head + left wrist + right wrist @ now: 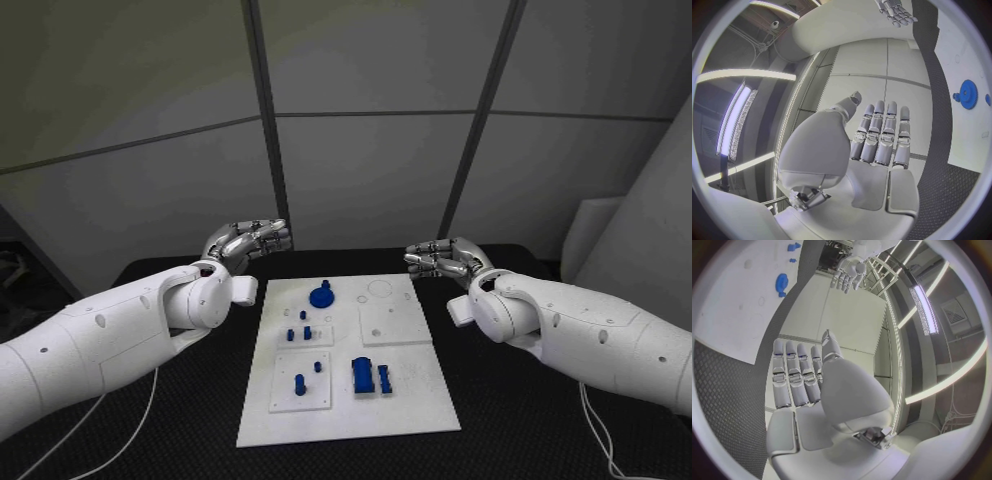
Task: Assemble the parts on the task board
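The white task board point(418, 400) lies in the middle of the black table. On it are a blue gear point(323, 295) near the far edge, small blue pegs point(300, 333) left of centre, more pegs point(302, 381) on the near-left plate and a blue block point(369, 376) near the middle. My left hand point(248, 240) hovers beyond the board's far-left corner, fingers partly curled, holding nothing. My right hand point(446, 256) hovers past the far-right corner, likewise empty. The left wrist view shows my left hand point(879, 137) partly curled, with the gear point(967, 93) beside it; the right wrist view shows my right hand point(801, 375) and the gear point(781, 282).
Grey wall panels point(375, 170) rise right behind the table's far edge. Black table surface point(159, 420) runs on both sides of the board. A thin cable point(130, 420) trails under my left arm, another point(599, 430) under my right.
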